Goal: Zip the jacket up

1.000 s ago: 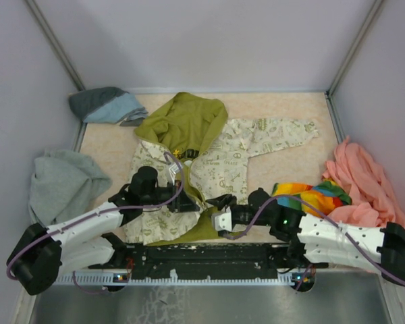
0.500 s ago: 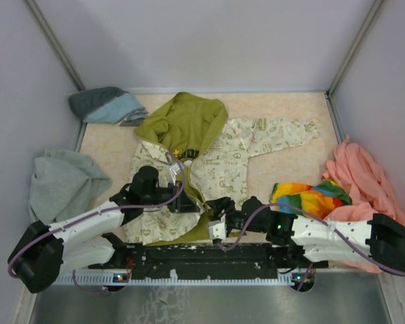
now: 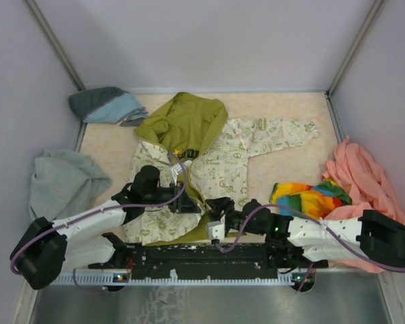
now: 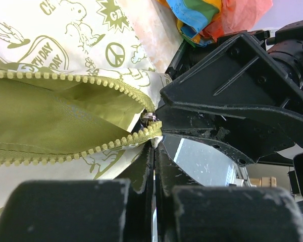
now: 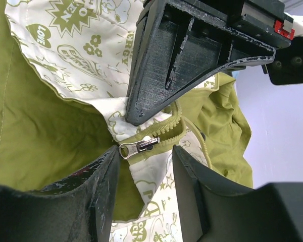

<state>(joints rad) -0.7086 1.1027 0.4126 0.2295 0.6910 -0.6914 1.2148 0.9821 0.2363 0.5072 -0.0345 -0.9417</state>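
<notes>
Closing in, your right gripper (image 5: 145,156) is straddling the small silver metal zipper pull (image 5: 136,147), fingers apart, ready to grip; your left gripper (image 3: 187,204) is clamping the cream printed fabric jacket (image 3: 224,158) by the near edge of the table (image 3: 290,111).

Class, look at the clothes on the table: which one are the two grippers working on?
The cream printed jacket with the olive hood, mid-table. The grey sweatshirt, pink garment and rainbow cloth lie aside.

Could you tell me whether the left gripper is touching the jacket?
Touching. The left wrist view shows the left gripper shut on the jacket hem just below the zipper end, with fabric pinched between its jaws.
</notes>
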